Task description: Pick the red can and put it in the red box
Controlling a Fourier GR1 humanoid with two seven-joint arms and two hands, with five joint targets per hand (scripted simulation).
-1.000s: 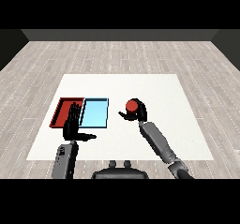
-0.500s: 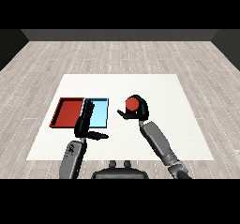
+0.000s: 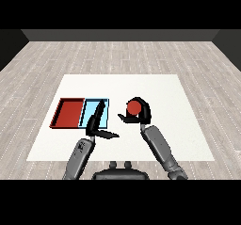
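Red, round-topped can (image 3: 133,107) sits gripped in my right hand (image 3: 140,113), fingers curled round it, at 3 o'clock of the flat light blue tray (image 3: 105,102) and red tray (image 3: 69,113). My left hand (image 3: 96,124) shows straight fingers.

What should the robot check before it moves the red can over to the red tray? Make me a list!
1. Red can held: ok, the right hand curls round it.
2. Can lifted off the white table: cannot tell from this one view.
3. Red tray free to take the can: ok, nothing lies in it.
4. Way to the red tray: not ok, the left hand is raised over the light blue tray, right between can and red tray.
5. Left hand free: ok, its fingers are straight and hold nothing.
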